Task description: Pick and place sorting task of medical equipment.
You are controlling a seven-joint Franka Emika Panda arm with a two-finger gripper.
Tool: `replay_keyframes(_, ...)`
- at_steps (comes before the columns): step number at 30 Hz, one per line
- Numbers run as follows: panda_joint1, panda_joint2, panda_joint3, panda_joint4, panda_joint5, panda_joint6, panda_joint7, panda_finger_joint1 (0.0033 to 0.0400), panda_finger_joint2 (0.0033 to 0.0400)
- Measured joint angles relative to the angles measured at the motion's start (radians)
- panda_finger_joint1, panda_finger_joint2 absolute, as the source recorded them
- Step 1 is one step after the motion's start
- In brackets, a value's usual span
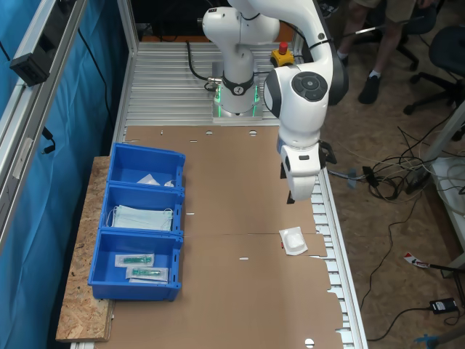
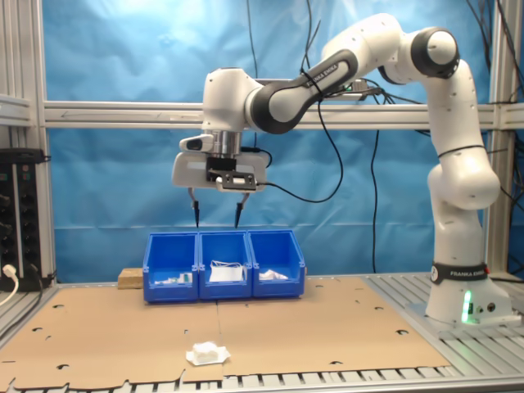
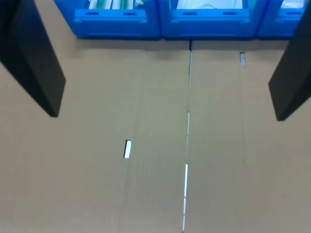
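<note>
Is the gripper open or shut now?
Open: the gripper holds nothing, and its two fingers stand wide apart above the brown cardboard.

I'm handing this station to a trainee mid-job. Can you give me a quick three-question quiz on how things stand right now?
1. True or false: the claw is gripping the white packet.
2. Multiple choice: in the first exterior view, which blue bin holds the folded face masks? A) the one nearest the robot base, B) the middle bin, C) the one farthest from the base.
3. Short answer: what does the white packet rest on?

Key
1. False. The claw hangs open in the air, well above the packet.
2. B.
3. The brown cardboard sheet, near the slotted edge and apart from the bins.
</note>
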Motion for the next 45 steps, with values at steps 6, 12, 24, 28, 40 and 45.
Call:
replay_keyframes(6, 0.0, 0.046, 0.034, 0.001, 0.0, -0.01, 0.016, 0.04, 0.04)
replay_keyframes(12, 0.001, 0.106, 0.059, 0.019, 0.0, -0.016, 0.027, 0.04, 0.04)
replay_keyframes(24, 0.005, 0.229, 0.078, 0.067, 0.0, 0.01, 0.039, 0.04, 0.04)
replay_keyframes(28, 0.007, 0.28, 0.079, 0.076, -0.003, 0.055, 0.041, 0.04, 0.04)
replay_keyframes(40, 0.009, 0.387, 0.077, 0.08, -0.004, 0.163, 0.052, 0.04, 0.04)
replay_keyframes(45, 0.01, 0.421, 0.073, 0.087, -0.004, 0.194, 0.056, 0.04, 0.04)
